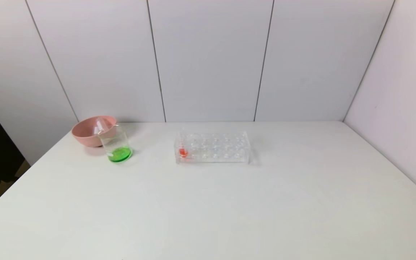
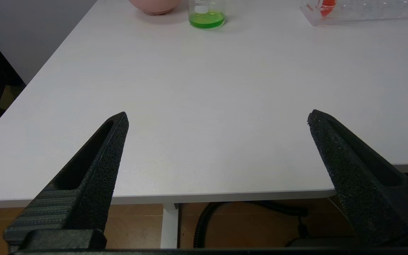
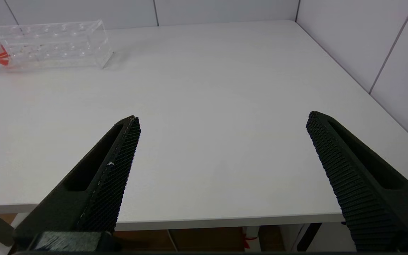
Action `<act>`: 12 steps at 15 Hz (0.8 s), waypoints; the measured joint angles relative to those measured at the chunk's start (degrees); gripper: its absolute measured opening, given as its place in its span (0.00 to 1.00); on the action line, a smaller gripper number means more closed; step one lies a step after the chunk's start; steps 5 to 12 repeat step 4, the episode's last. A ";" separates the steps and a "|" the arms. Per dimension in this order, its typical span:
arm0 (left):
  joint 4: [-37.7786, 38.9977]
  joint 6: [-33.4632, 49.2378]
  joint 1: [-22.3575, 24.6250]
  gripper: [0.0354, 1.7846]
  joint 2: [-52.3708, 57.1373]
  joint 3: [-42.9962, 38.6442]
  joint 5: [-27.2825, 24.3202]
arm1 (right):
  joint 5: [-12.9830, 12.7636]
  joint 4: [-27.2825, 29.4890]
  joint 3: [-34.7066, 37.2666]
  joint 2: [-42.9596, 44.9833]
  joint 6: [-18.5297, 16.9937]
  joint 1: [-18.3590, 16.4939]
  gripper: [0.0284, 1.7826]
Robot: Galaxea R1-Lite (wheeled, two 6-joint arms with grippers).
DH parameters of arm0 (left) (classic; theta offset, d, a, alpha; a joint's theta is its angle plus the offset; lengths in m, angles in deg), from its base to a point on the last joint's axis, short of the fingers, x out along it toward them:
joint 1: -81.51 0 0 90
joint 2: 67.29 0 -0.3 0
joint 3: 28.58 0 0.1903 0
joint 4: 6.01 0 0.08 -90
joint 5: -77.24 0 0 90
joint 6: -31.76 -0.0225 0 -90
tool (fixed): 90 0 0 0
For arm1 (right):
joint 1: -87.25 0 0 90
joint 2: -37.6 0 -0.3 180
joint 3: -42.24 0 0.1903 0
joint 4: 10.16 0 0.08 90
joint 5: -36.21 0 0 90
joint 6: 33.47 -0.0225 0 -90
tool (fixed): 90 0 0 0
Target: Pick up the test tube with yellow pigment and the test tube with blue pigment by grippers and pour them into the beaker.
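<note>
Both grippers are held wide apart at the near edge of the counter (image 1: 208, 202), gripping nothing: left gripper (image 2: 218, 118); right gripper (image 3: 223, 120); the beaker (image 1: 117, 144), holding green liquid, is positioned just beside the pink bowl (image 1: 89, 134), in which clear tubes are seen; a red-tinted tube (image 1: 183, 151) is seated in the clear rack (image 1: 213, 146).

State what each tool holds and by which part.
Nothing is held. The left tool and right tool both hang open and empty at the table's near edge.
</note>
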 joint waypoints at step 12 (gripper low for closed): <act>0.00 0.00 0.00 0.99 0.00 0.00 -0.02 | -0.16 0.06 0.00 0.00 -0.30 0.00 0.96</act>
